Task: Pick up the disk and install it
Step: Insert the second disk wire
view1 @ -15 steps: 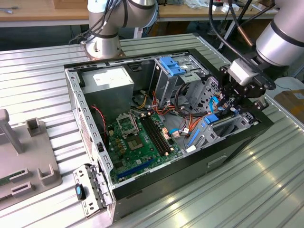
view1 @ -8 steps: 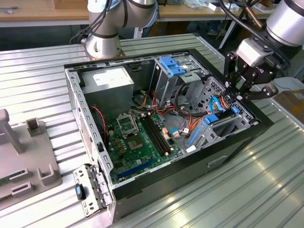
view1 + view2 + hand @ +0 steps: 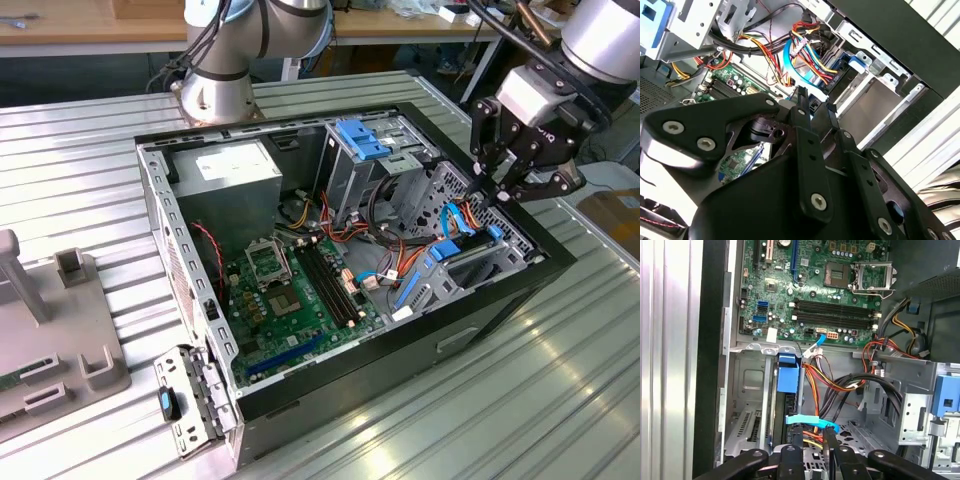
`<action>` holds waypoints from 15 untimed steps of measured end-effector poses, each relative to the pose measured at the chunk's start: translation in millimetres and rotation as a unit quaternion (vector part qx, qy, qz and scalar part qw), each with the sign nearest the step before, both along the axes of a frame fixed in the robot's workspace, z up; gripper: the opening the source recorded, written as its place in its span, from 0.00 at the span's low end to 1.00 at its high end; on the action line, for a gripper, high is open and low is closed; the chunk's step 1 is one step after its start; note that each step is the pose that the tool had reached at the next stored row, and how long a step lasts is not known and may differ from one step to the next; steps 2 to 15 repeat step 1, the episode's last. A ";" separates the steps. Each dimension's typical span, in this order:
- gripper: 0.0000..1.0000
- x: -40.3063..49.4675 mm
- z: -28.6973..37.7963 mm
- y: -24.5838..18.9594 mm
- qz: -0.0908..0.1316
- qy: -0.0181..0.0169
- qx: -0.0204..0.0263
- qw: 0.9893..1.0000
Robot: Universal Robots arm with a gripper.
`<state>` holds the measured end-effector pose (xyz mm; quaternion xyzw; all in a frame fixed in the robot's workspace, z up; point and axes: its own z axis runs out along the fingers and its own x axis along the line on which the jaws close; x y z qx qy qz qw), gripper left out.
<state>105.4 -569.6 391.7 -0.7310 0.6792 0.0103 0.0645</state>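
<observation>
We see the disk [image 3: 470, 262] as a dark slab edged in bright blue, seated on edge in the drive bay at the front of the open computer case [image 3: 520, 225]. Our claw [image 3: 497, 185] hangs just above it, fingers nearly together, holding nothing, the arm angled down over the ribbed bench [image 3: 560, 400].

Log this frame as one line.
stage: install | gripper: over drive bay, fingers close together | disk: in bay, blue bracket showing | case: open
</observation>
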 end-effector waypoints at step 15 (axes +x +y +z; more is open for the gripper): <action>0.30 0.0 0.0 0.0 0.000 0.000 0.000 1.000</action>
